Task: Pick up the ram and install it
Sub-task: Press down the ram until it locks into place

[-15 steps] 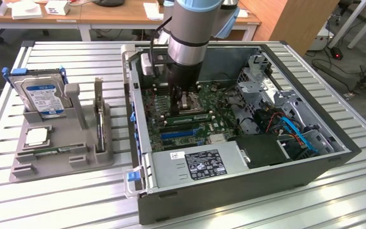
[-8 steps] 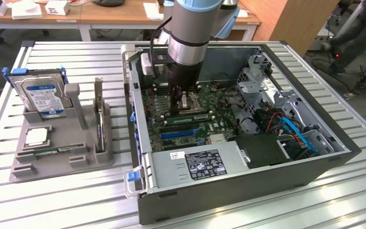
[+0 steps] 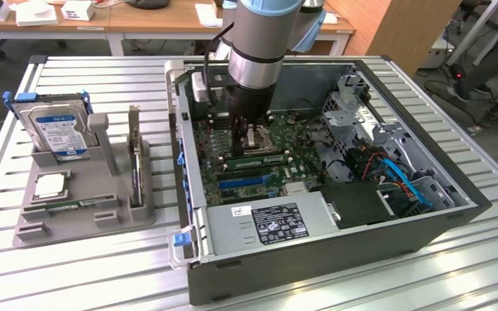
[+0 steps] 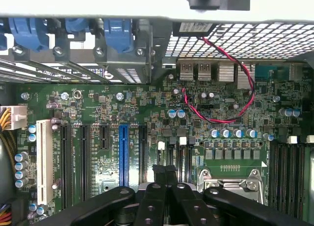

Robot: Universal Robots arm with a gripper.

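**A:** Where is the arm (image 3: 258, 39)?

**B:** It reaches straight down into the open case (image 3: 456, 214), which lies on its side on the slatted table (image 3: 85, 272). The gripper (image 3: 242, 133) hangs low over the board (image 4: 147, 103).

**A:** And the jaws?

**B:** Narrow, fully closed. In the wrist view the gripper (image 4: 166, 173) has its two dark fingertips pressed together, tip against tip. They sit between the blue slot (image 4: 122, 152) and the socket (image 4: 230, 182), above a pair of dark slots with white tabs.

**A:** So where is the ram?

**B:** Inside the case. A thin green strip that I take for the ram (image 3: 72, 206) stands in a slot on the board, under the gripper in the exterior view. It is small there, so I cannot make out its chips.

**A:** What is in the grey tray?

**B:** The drive (image 3: 57, 133) stands upright at the back, with its blue label facing out. The card (image 3: 134, 155) stands on edge along the tray's side nearest the case.

**A:** How far is the gripper from the ram?

**B:** Right at it. Nothing stands between them.
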